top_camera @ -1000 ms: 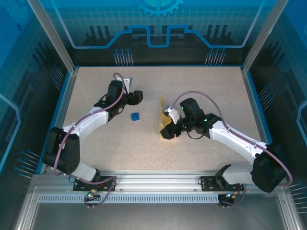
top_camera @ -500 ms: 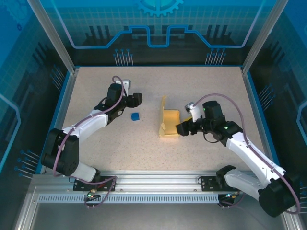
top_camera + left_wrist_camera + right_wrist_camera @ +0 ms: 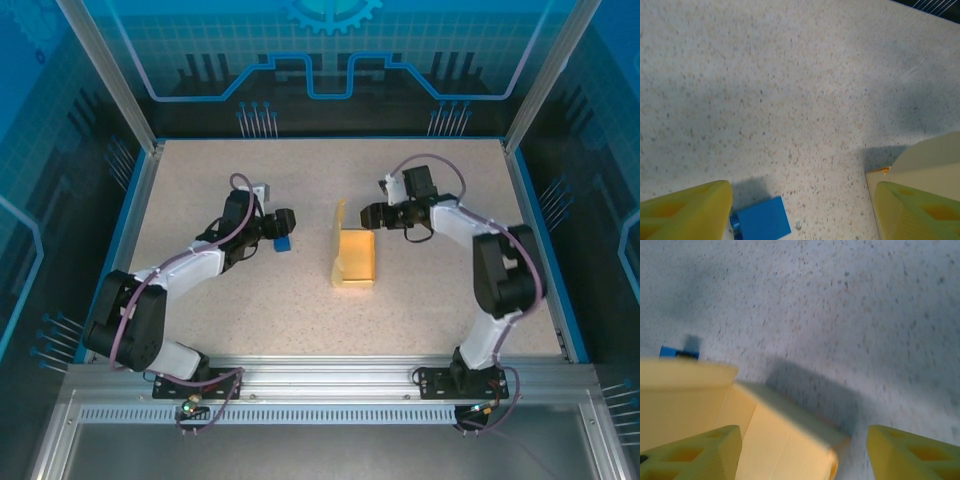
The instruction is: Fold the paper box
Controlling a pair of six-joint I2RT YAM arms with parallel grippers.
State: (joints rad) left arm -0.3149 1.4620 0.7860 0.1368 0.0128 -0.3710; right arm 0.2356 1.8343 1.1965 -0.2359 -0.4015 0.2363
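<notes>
The paper box is a pale yellow card piece lying flat mid-table, its left flap standing upright. My right gripper hovers open just beyond the box's far edge. In the right wrist view the paper box lies under the open right gripper, nearer the left finger, untouched. My left gripper stands open to the left of the box. In the left wrist view the left gripper spans bare table, with the paper box behind its right finger.
A tiny blue cube lies just near of the left gripper; in the left wrist view the blue cube sits beside the left finger. The blue cube also shows beyond the box. Blue rails edge the speckled table.
My right gripper let go of the box, pulled back right, then swung round to its far edge. The box now lies flat with one flap up. The left gripper drifted slightly nearer the cube.
</notes>
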